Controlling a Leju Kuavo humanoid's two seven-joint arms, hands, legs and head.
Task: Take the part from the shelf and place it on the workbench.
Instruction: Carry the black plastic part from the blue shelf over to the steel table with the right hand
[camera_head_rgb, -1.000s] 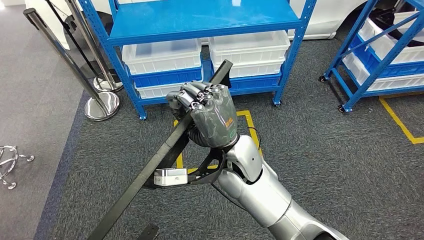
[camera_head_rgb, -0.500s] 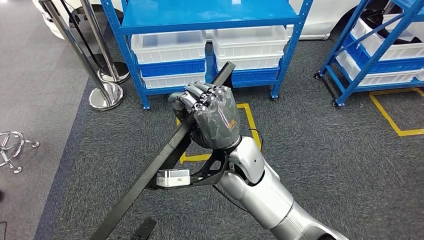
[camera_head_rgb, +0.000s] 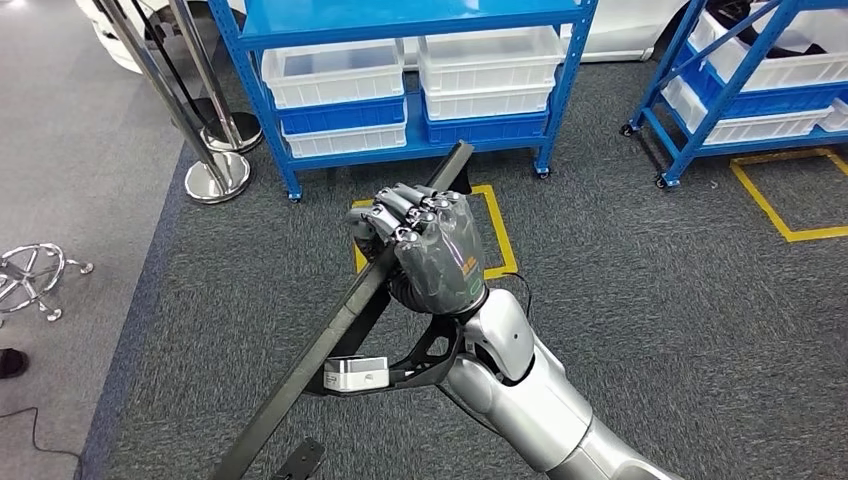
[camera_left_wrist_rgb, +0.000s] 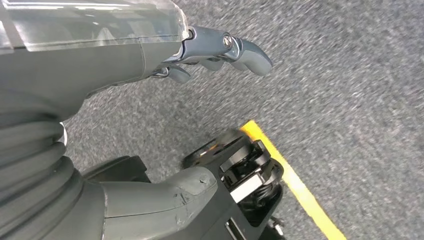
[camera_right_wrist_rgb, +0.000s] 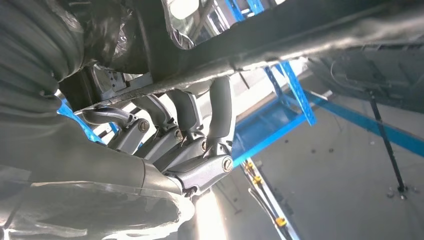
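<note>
Grey carpet (camera_head_rgb: 650, 300) marked with yellow tape (camera_head_rgb: 497, 235) runs under two blue shelves, the nearer shelf (camera_head_rgb: 400, 25) stacked with white bins (camera_head_rgb: 335, 72) and standing beside chrome stanchions (camera_head_rgb: 215, 165). At the middle of the head view the right hand (camera_head_rgb: 425, 245) has its fingers (camera_right_wrist_rgb: 220, 107) wrapped tight around the part (camera_head_rgb: 340, 330), a long dark bar that slants from near the shelf's foot down toward the lower left, well above the floor. So the pickup looks done: the part is off the shelf and carried in the air. What is left, by my judgement, is the trip to the workbench and setting the bar down. The left hand (camera_left_wrist_rgb: 220, 50) hangs over the carpet, fingers loosely apart, holding nothing.
</note>
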